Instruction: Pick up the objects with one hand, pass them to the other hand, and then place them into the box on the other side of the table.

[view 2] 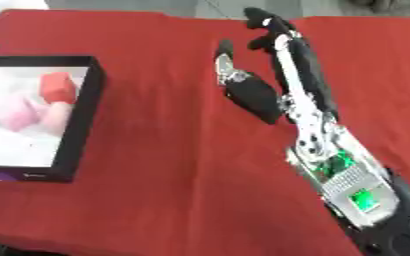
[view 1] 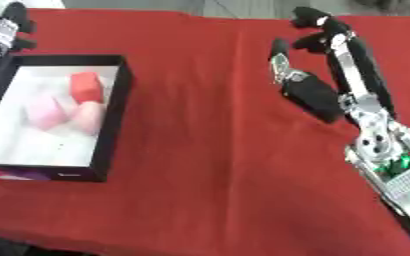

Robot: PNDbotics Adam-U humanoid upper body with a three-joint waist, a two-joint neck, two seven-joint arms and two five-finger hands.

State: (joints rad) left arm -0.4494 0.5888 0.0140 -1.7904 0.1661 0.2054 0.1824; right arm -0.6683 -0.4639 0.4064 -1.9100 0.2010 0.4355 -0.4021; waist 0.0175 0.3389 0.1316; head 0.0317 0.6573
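Red cloth (view 1: 217,150) is covering the whole table, and your right hand (view 2: 274,85) is hovering over it with nothing in it. Its fingers (view 2: 270,27) are clearly bent, their ends pointing left, while the thumb (view 2: 224,55) is sticking out apart from them on the side facing the box. No object is lying between thumb and fingers; only bare cloth is showing in that gap. The silver wrist with its green light is trailing back from the palm toward the near right corner.

Well away from those fingers, across a wide stretch of cloth on the thumb's side, the black-walled box (view 1: 112,125) is sitting with its pale floor exposed. Three blocks are lying together inside it: a red block (view 1: 86,86) farthest from you, and two pink blocks (view 1: 47,112) just nearer, touching or nearly touching one another. None of the blocks is lying outside the box.

Your left hand (view 1: 3,35) is showing at the far left corner, just beyond the box's far wall. It is dark and partly cut off by the edge, so you cannot tell whether its fingers are spread or curled
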